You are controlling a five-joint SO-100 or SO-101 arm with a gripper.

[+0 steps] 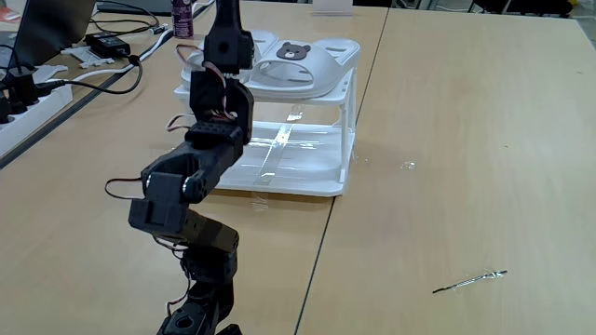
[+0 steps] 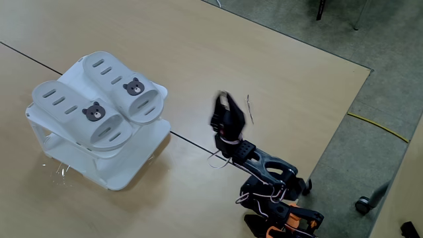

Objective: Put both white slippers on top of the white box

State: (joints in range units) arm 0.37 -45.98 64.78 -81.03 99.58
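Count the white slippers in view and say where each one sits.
2. Both lie side by side on top of the white box: one slipper nearer its left edge, the other slipper beside it, toward the gripper.

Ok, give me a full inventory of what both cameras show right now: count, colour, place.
white slippers: two, white with bear faces, side by side on top of the white box.
white box: one, white with clear sides, on the wooden table.
table: light wood, with a seam running past the box.
thin metal stick: one, silvery, on the table near the front right in a fixed view.
power strip and cables: white strip, black cables, far left table edge.
bottle: one, dark purple, back edge behind the box.
yellow cable: one, on the grey floor.
arm: one, black.
gripper: black, raised beside the box, holding nothing visible.
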